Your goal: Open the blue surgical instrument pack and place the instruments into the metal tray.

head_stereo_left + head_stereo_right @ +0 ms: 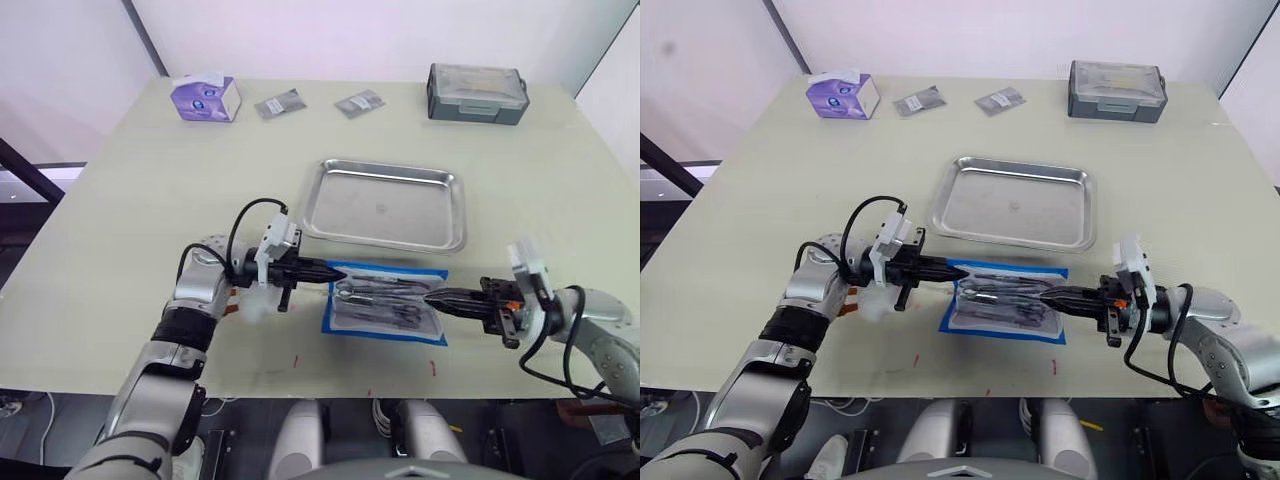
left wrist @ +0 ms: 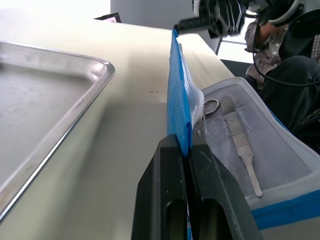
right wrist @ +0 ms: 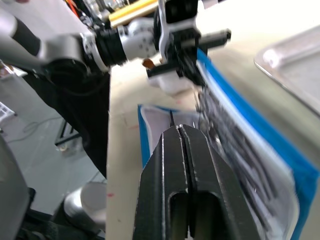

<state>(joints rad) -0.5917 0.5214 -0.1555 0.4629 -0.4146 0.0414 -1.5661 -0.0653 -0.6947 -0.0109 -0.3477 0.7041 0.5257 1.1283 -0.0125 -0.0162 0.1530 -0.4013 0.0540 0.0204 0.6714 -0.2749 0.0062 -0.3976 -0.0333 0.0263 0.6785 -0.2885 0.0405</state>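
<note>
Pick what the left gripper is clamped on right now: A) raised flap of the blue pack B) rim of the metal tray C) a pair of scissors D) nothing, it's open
A: in the left wrist view the left gripper is shut on the upright flap of the blue surgical instrument pack, with the metal tray lying off to the side, untouched.

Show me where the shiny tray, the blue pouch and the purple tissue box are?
metal tray (image 1: 345, 205): left eye view, bare floor of the tray.
blue surgical instrument pack (image 1: 432, 274): left eye view, its blue far right corner.
purple tissue box (image 1: 205, 98): left eye view, its front face.
</note>
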